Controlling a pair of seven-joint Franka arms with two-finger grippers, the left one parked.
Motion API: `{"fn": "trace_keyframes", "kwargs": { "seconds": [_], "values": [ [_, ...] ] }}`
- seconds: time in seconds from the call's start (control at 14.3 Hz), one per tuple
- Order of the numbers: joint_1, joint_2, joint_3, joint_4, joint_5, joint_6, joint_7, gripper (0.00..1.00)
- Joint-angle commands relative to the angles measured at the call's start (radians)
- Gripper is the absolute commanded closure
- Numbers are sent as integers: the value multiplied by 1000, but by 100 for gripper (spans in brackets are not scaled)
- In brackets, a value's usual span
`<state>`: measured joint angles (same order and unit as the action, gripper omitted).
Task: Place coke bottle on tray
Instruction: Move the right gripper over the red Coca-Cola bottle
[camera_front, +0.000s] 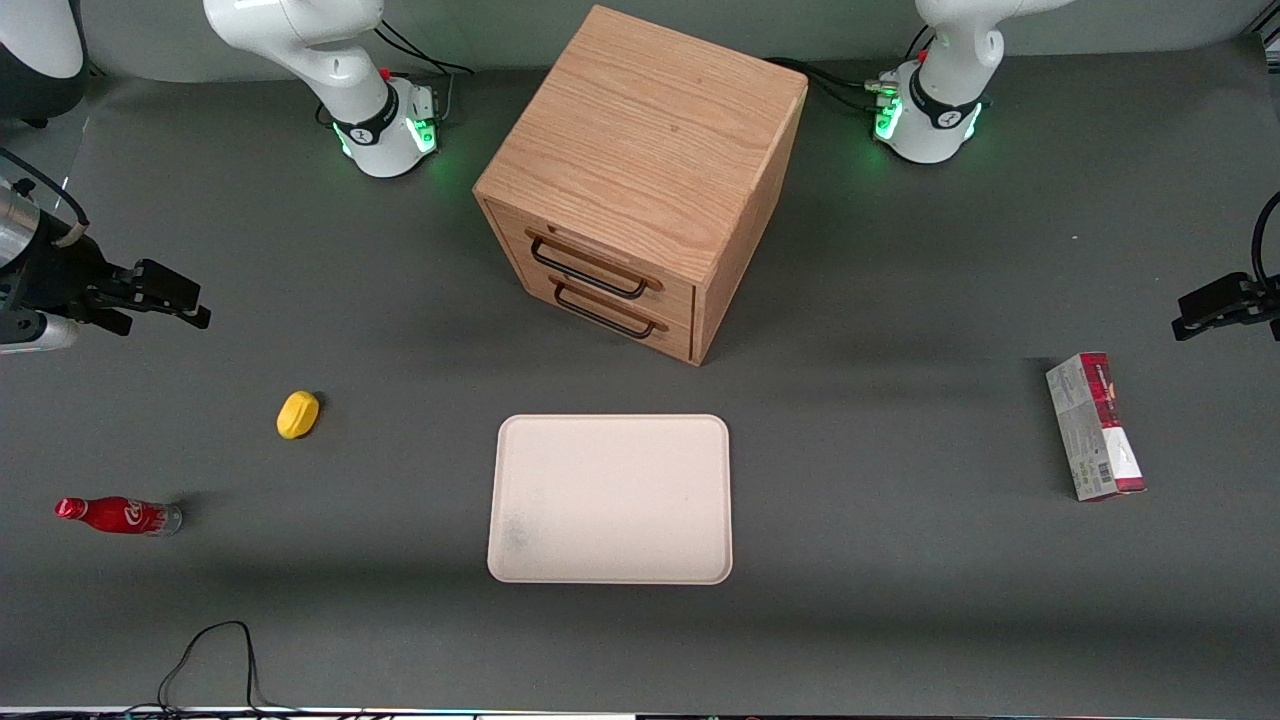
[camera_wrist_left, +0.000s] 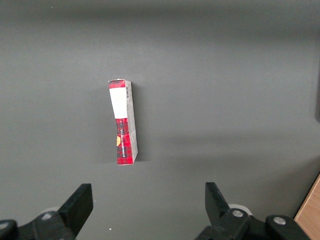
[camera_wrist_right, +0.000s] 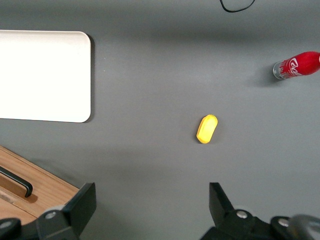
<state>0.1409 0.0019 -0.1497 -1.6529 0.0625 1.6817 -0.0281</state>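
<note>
Well clear of your gripper (camera_wrist_right: 150, 210), whose fingers are spread wide and empty, the coke bottle (camera_front: 118, 516) lies on its side; come down across its body, then carry it to the tray (camera_front: 611, 498).

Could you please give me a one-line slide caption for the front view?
Open pincer hangs above the table; coke bottle lies on its side, apart from the bare tray.

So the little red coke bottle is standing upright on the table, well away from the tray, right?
Not upright: the front view shows the coke bottle lying on its side on the table, well away from the tray. The open end effector hovers apart from it.
</note>
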Motion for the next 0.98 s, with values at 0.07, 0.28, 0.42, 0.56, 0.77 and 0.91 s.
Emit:
{"fn": "trace_keyframes", "kwargs": {
  "seconds": [0.07,0.28,0.42,0.56,0.77,0.91],
  "values": [
    [0,-16,4,-25,-21,9,22,0],
    [-3,-16,4,-37,-18,4,22,0],
    [-7,-16,1,-44,-24,3,20,0],
    [-24,3,-20,-21,-55,24,7,0],
    [-72,97,-41,18,-72,119,-47,0],
    [-105,211,-74,111,-78,150,-160,0]
  ]
}}
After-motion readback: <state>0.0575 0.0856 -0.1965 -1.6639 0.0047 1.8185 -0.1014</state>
